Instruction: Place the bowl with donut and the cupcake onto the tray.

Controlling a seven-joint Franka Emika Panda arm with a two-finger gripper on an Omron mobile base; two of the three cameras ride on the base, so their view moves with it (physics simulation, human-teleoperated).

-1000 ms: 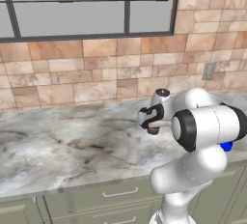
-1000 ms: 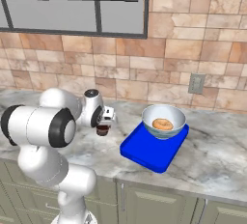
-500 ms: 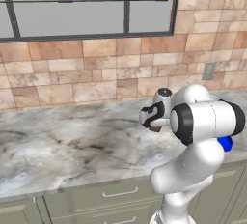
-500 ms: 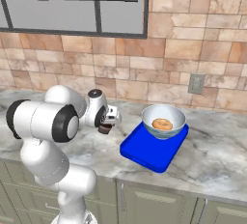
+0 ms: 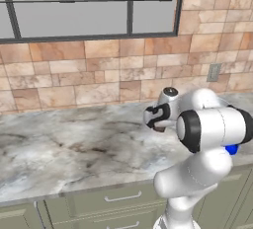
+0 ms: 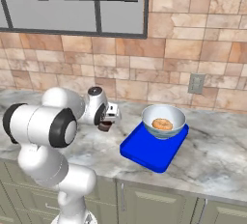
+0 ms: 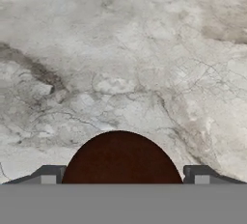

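Observation:
A dark brown cupcake point(image 7: 123, 158) hangs just above the marble counter, and my gripper point(image 7: 124, 175) is straight above it. One fingertip lies against each of its sides, so the jaws are shut on it while standing wide. From the right base view, the gripper point(image 6: 105, 123) and cupcake point(image 6: 103, 128) sit just left of the blue tray point(image 6: 144, 154). The white bowl point(image 6: 164, 132) rests on the tray's far end with the golden donut point(image 6: 162, 124) inside. In the left base view the gripper point(image 5: 157, 123) points down at the counter, beside my arm's big joint.
The marble counter point(image 5: 74, 149) runs far to the left of the hand. A tiled wall with an outlet point(image 6: 195, 84) and a window backs it. Cabinet drawers point(image 5: 118, 201) line the counter's front edge, right below the arm.
The hand has risen a little, carrying the cupcake with it. The fingers have drawn in a little against it. Bowl, donut and tray have not moved.

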